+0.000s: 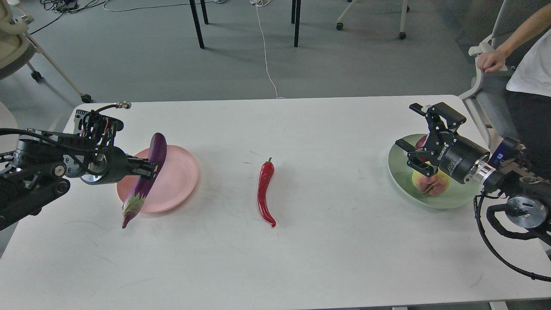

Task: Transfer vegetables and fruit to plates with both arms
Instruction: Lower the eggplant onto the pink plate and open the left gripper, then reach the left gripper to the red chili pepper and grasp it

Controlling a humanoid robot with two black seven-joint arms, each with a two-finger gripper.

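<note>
My left gripper (148, 171) is shut on the purple eggplant (144, 181), which hangs tilted over the left edge of the salmon pink plate (176, 181), calyx end down past the plate's front-left rim. The red chili pepper (264, 191) lies on the table's middle. My right gripper (424, 144) is open above the far left of the mint green plate (447, 199). The yellow-green blushed fruit (430, 183) lies in that plate. A dark red bit of the pomegranate (422, 142) shows behind the gripper fingers, mostly hidden.
The white table (301, 258) has bare surface in front and between the plates. A person's arm and a chair (495, 60) stand at the far right. Chair and table legs stand on the floor beyond the table.
</note>
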